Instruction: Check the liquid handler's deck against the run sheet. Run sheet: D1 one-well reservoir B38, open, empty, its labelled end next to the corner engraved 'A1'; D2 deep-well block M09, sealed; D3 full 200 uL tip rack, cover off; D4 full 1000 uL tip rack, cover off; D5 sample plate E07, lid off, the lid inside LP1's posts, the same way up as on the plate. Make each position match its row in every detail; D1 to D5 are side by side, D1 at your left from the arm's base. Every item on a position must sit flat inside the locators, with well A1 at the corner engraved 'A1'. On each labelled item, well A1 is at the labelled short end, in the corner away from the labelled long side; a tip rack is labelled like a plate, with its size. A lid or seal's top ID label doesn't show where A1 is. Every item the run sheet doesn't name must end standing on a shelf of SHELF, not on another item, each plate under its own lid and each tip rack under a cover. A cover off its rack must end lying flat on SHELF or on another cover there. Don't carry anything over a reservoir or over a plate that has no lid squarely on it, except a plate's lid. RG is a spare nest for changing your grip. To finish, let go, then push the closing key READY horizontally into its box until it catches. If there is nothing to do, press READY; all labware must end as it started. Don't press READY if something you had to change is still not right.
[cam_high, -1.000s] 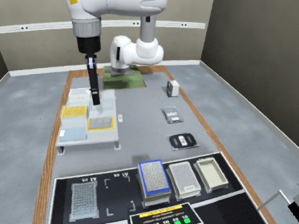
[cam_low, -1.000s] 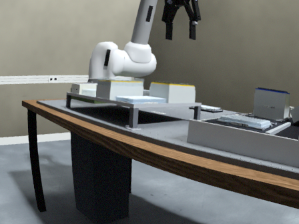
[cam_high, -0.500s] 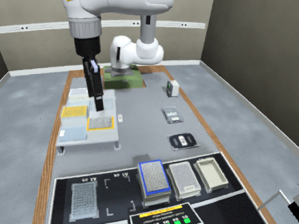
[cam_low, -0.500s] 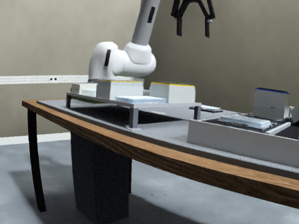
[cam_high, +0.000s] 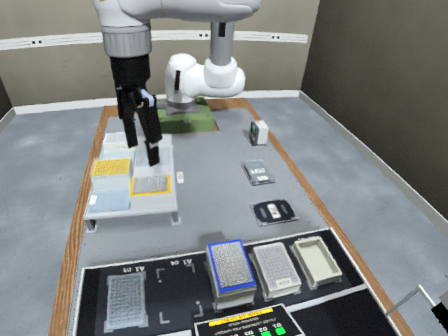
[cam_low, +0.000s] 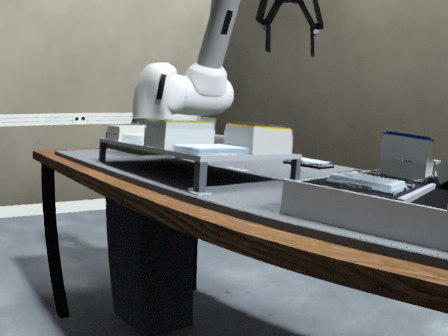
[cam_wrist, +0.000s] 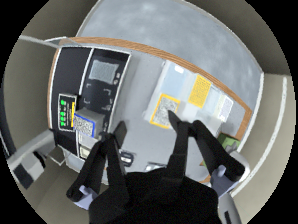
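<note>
My gripper (cam_high: 143, 151) is open and empty. It hangs high above the shelf SHELF, and shows near the top of the side view (cam_low: 290, 47) and in the wrist view (cam_wrist: 143, 129). On the shelf stand an open yellow-rimmed tip rack (cam_high: 150, 185), a yellow-topped box (cam_high: 111, 167), a white item (cam_high: 115, 140) and a clear pale item (cam_high: 111, 200). On the black deck, from left to right in the picture, lie a clear plate (cam_high: 126, 300), an empty position (cam_high: 175, 290), a blue-rimmed tip rack (cam_high: 231, 270), a sealed grey block (cam_high: 276, 267) and a cream reservoir (cam_high: 316, 259).
A flat lid-like piece (cam_high: 259, 171) lies at the table's right side, with a black nest (cam_high: 274, 210) in front of it. A small white box (cam_high: 259, 132) stands behind them. A status panel (cam_high: 247, 325) sits at the deck's front edge. The arm's base (cam_high: 187, 107) is at the back.
</note>
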